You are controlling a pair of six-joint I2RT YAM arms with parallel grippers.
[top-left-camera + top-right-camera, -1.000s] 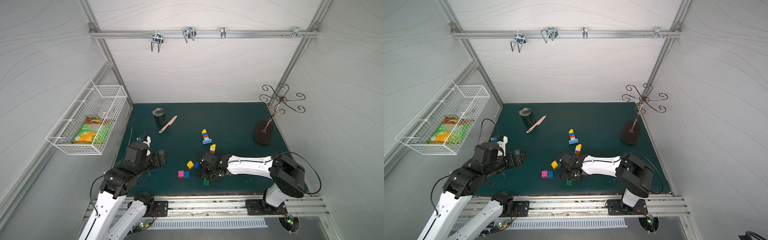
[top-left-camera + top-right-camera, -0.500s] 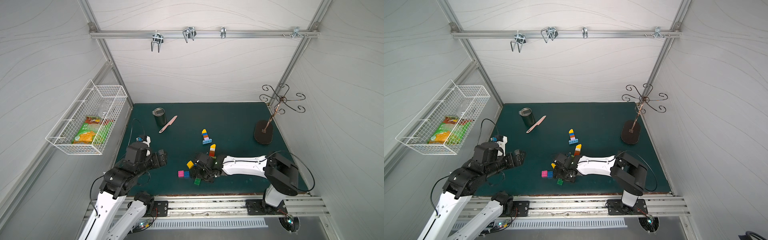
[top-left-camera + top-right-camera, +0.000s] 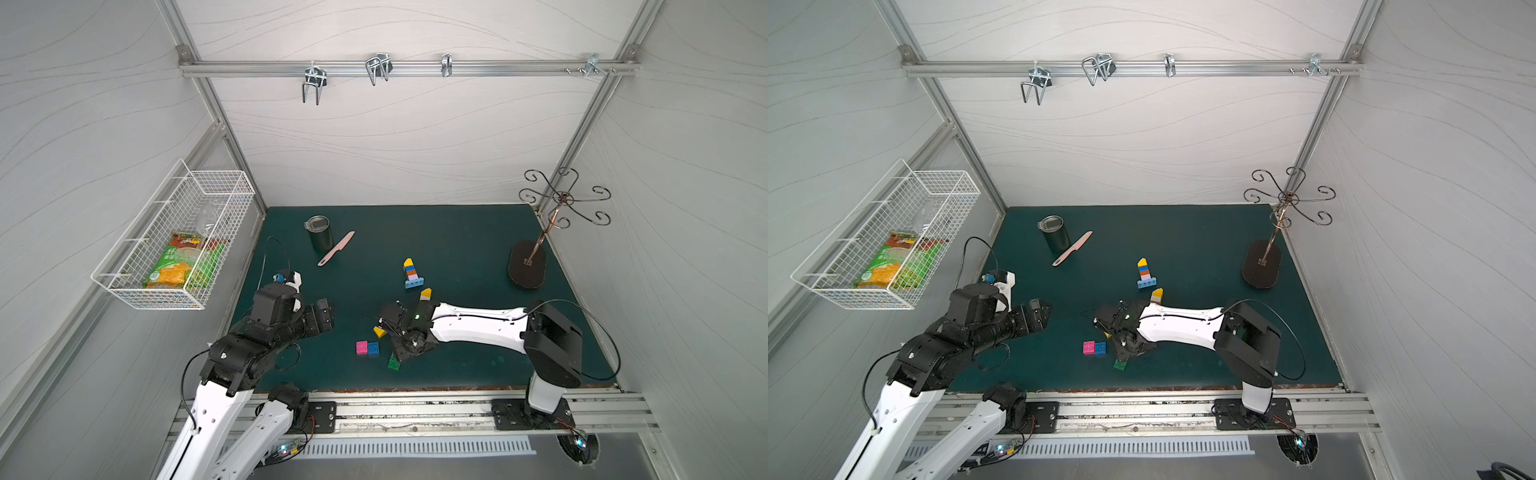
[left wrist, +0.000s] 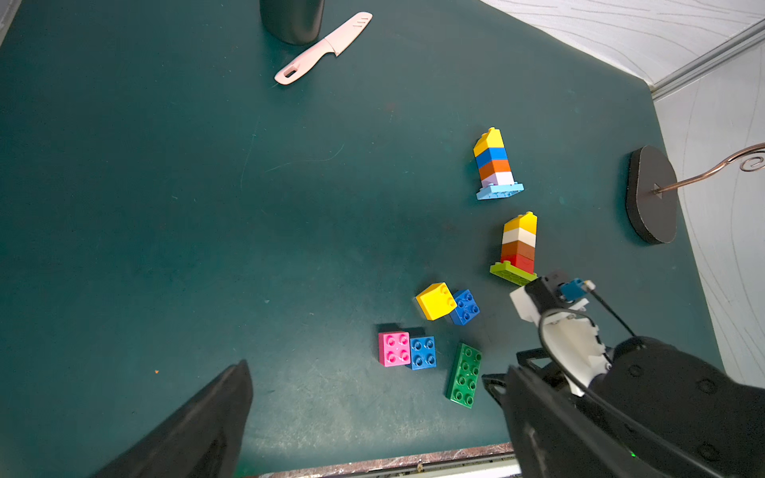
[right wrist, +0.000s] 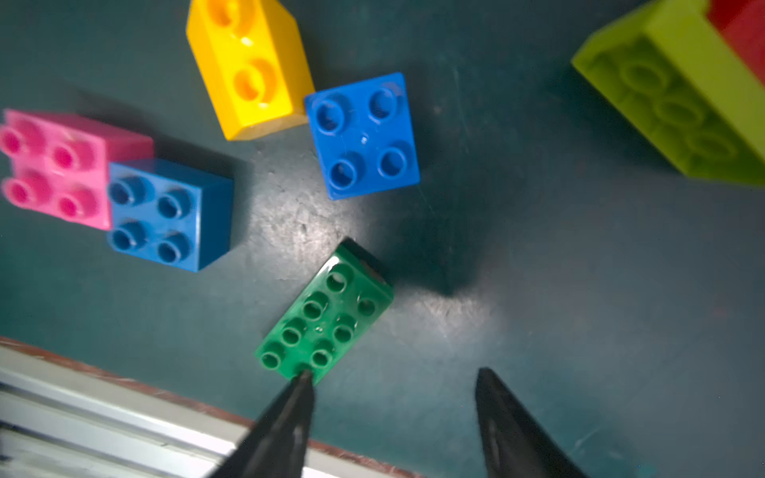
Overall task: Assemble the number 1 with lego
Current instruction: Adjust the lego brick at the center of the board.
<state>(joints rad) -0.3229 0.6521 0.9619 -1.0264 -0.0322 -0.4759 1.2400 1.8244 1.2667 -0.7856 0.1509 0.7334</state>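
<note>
Loose lego lies near the table's front: a long green brick [image 5: 325, 320] [image 4: 464, 375] [image 3: 393, 362], a pink brick [image 4: 393, 349] touching a blue one [image 4: 423, 352], and a tipped yellow brick [image 4: 434, 301] against another blue one [image 4: 465, 307]. Two towers stand behind them, one on a light blue base [image 4: 493, 165], one on a lime base [image 4: 518, 248]. My right gripper [image 5: 393, 372] is open just above the table beside the green brick. One fingertip [image 5: 304, 378] touches that brick's end, and nothing lies between the jaws. My left gripper [image 4: 378, 368] is wide open, off to the left.
A dark cup [image 3: 320, 233] and a pink knife [image 3: 336, 248] sit at the back left. A metal hook stand [image 3: 528, 270] is at the right. A wire basket [image 3: 174, 245] hangs on the left wall. The table's front edge [image 5: 124, 385] is close to the green brick.
The right gripper has slid to the left along the front, and the green brick has shifted left with it. Its jaws have narrowed. The left arm has not moved.
</note>
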